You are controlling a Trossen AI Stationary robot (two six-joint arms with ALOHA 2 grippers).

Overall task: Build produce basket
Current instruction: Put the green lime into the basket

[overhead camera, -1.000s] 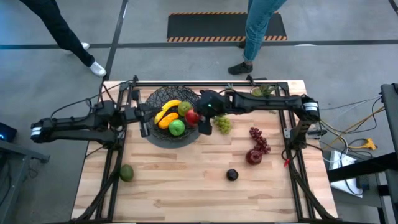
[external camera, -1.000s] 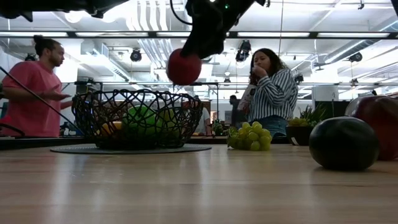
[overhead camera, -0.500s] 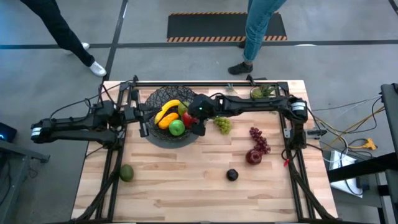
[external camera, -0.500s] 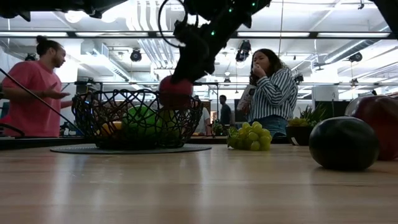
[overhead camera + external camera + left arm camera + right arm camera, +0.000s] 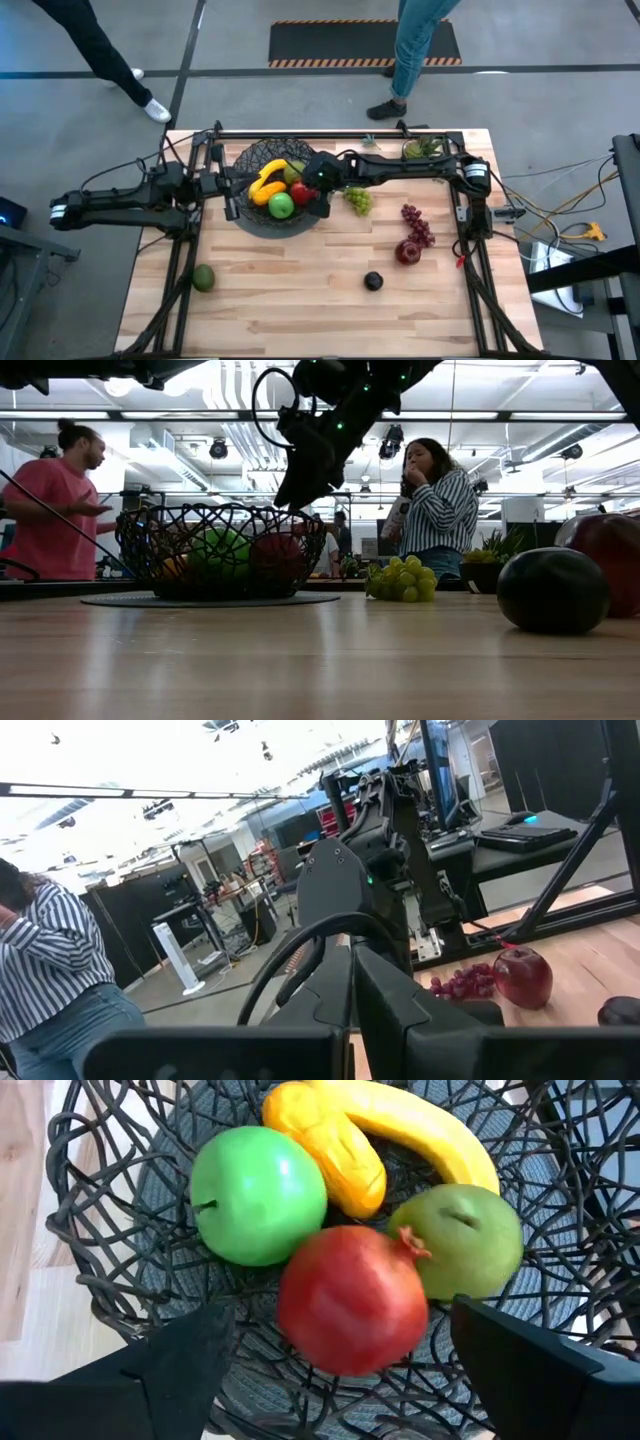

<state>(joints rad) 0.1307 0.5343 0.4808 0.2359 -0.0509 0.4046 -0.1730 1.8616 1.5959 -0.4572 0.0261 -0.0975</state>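
The black wire basket (image 5: 262,228) stands at the far middle of the table. In it lie a yellow banana (image 5: 420,1125), an orange piece (image 5: 335,1150), a green apple (image 5: 258,1195), a green pear-like fruit (image 5: 470,1240) and a red fruit (image 5: 352,1300). My right gripper (image 5: 338,1318) hangs open just above the basket's right side, its fingers either side of the red fruit and apart from it. My left gripper (image 5: 232,195) waits shut by the basket's left rim. Still on the table are green grapes (image 5: 358,200), dark red grapes (image 5: 417,225), a red apple (image 5: 407,252), a black fruit (image 5: 373,281) and an avocado (image 5: 203,277).
A small leafy potted thing (image 5: 420,148) stands at the far right. A black frame (image 5: 470,215) runs along the table's edges. People stand beyond the far edge. Bare wood lies in the near half between the avocado and the black fruit.
My right gripper has come down and a little toward the table's left, over the basket, carrying the red fruit. It has let the fruit go. The fruit now rests in the basket against the green apple and the pear-like fruit.
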